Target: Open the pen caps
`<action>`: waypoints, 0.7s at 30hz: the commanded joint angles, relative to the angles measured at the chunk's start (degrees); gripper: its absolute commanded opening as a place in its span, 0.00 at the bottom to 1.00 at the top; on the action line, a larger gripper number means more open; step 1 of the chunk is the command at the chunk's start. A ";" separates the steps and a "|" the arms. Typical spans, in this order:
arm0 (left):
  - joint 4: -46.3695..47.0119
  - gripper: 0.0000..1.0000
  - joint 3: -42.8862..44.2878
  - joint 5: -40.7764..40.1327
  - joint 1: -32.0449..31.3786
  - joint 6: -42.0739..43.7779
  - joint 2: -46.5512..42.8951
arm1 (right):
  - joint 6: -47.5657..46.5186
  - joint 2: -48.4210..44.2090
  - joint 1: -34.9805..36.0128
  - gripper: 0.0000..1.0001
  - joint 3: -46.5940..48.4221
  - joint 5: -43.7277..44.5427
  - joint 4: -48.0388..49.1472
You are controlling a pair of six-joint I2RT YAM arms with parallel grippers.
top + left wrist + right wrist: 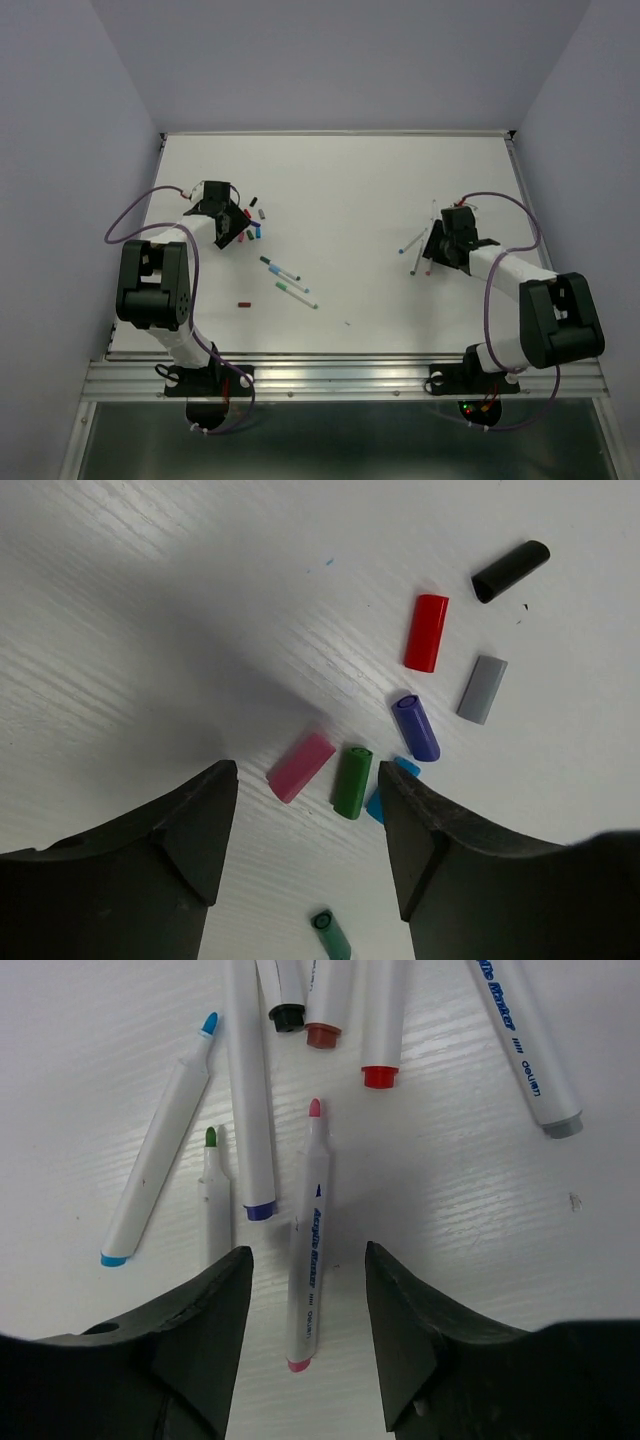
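Your left hand (305, 778) has its fingers apart and grips nothing. It hangs low over the white tabletop (360, 180), close to that tabletop's left edge.

Taking the left hand as your mark:
- Just past its fingertips lie the short pink plastic pen cap (301, 766) and the short green plastic pen cap (352, 781), side by side and apart from both fingers.
- A blue plastic pen cap (380, 802) is half hidden behind one finger.
- Farther out from the left hand lie the purple cap (416, 727), the red cap (427, 632), a grey cap (483, 689) and a black cap (510, 571), all loose.
- A teal cap (331, 932) lies back between the fingers.
- A dark red cap (244, 303) sits alone, nearer the arm bases than the left hand.
- Three thin white pens (288, 282) lie down and to the right of it.

A wide stretch of bare tabletop separates the left hand from your right hand (308, 1255), which is well apart on the far side. The right hand's fingers are also apart. A white pink-tipped pen barrel (311, 1210) lies flat between them, with a gap on each side. Other uncapped white barrels (250, 1090) fan out beyond it, some of them touching.
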 commanded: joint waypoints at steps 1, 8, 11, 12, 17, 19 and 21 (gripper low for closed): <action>0.20 0.72 1.96 0.39 0.05 0.74 -2.84 | -1.42 -5.50 -0.42 0.62 2.47 -1.02 -1.83; -1.02 0.99 1.35 2.68 0.05 1.97 -12.84 | -6.52 -13.86 3.96 1.00 3.35 -14.21 -3.24; -1.55 0.99 0.47 3.65 0.05 2.76 -18.03 | -9.59 -13.69 13.77 1.00 5.11 -12.20 -3.95; -2.08 0.99 0.21 3.73 0.05 2.85 -19.18 | -10.47 -13.16 16.26 1.00 6.16 -12.10 -3.08; -4.54 0.99 -2.34 1.10 0.05 2.32 -27.26 | -18.47 -2.98 31.44 1.00 11.95 -15.35 0.97; -5.07 0.99 -3.30 0.22 0.05 2.32 -28.86 | -21.02 2.02 35.25 1.00 17.22 -13.95 1.50; -6.03 0.99 -3.75 -0.22 0.05 2.32 -30.53 | -25.41 9.93 39.20 1.00 21.18 -13.16 1.67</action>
